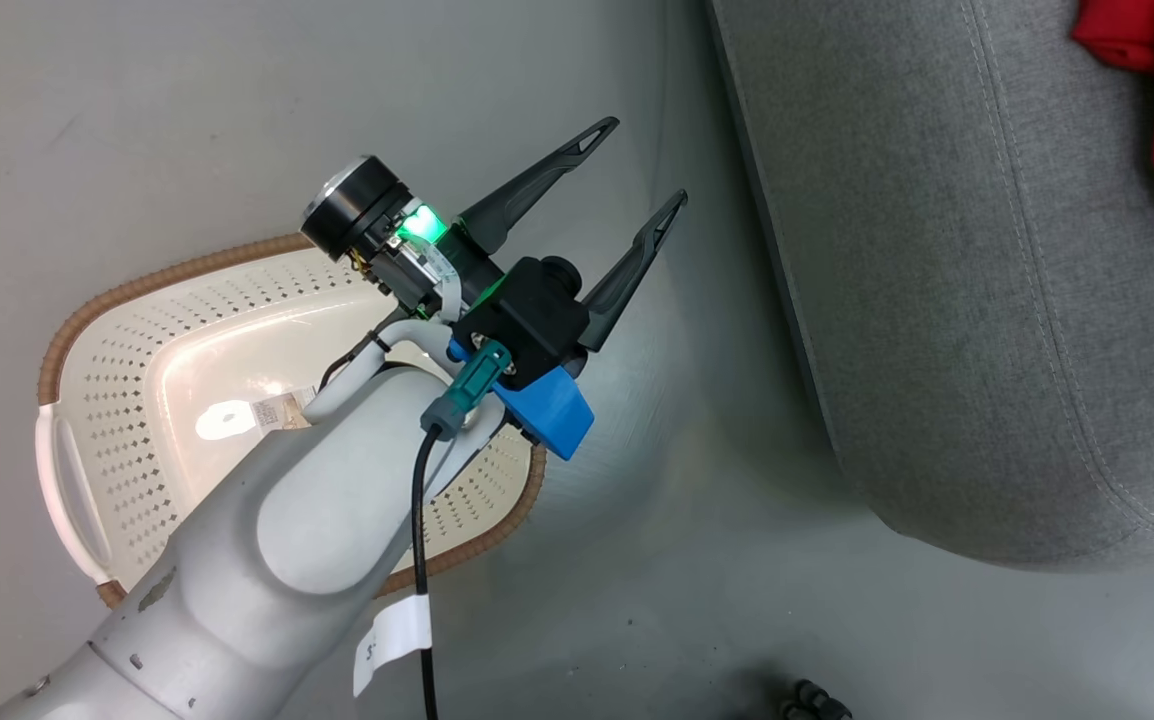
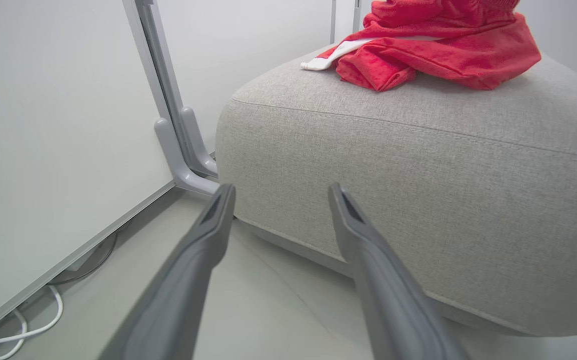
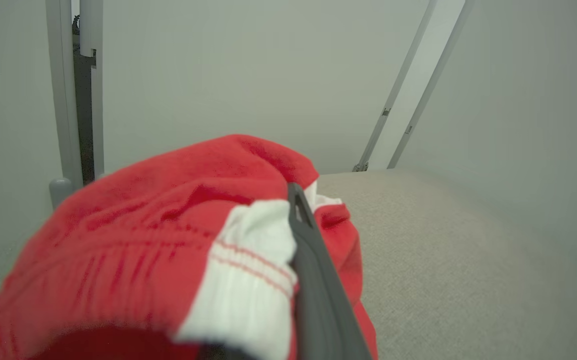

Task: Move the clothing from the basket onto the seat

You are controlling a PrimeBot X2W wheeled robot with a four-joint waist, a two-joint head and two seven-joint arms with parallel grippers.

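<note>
The left pincer (image 1: 639,162) hangs open, its 2 dark fingers spread above the grey floor (image 1: 697,600) between the cream perforated basket (image 1: 112,400) and the grey seat (image 1: 937,300). The red clothing (image 2: 433,45) with white trim lies bunched on top of the seat, well apart from the basket. At the right pincer (image 3: 258,210) the cloth's white band presses against 1 finger (image 3: 313,280) and hides the other, so whether it grips cannot be told.
</note>
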